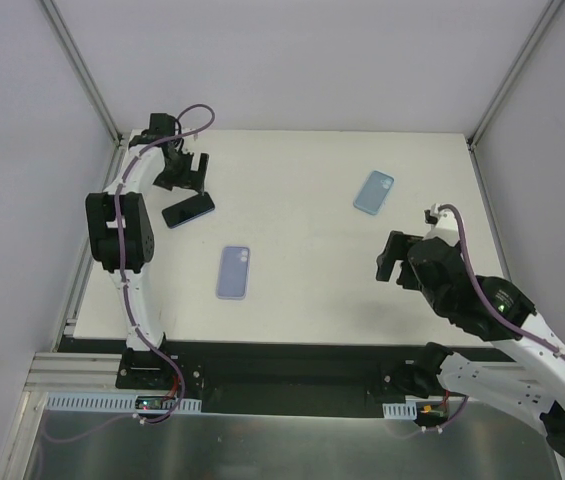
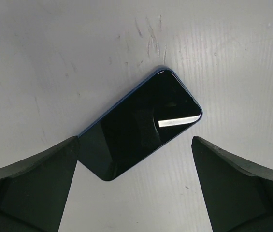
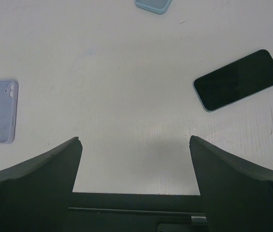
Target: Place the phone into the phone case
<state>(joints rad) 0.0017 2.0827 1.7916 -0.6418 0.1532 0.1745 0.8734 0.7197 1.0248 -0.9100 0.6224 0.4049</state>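
The phone [image 1: 188,211] lies screen up at the table's far left, a black glass slab with a thin bluish edge. In the left wrist view it [image 2: 141,123] lies diagonally. My left gripper [image 1: 197,188] hovers just above it, open and empty [image 2: 135,140], and its left finger overlaps the phone's near corner in that view. The phone case [image 1: 373,191] is a light blue shell lying open side up, with a corner camera cut-out, at the far right. Its edge shows at the top of the right wrist view [image 3: 153,5]. My right gripper [image 1: 386,262] is open and empty over bare table [image 3: 135,139].
A lavender phone-shaped item [image 1: 233,272] with two camera rings lies mid-table, also in the right wrist view [image 3: 1,111]. A dark slab with a light blue rim [image 3: 237,79] lies right of my right gripper, hidden under the arm in the top view. The table's front edge [image 3: 136,194] is close below.
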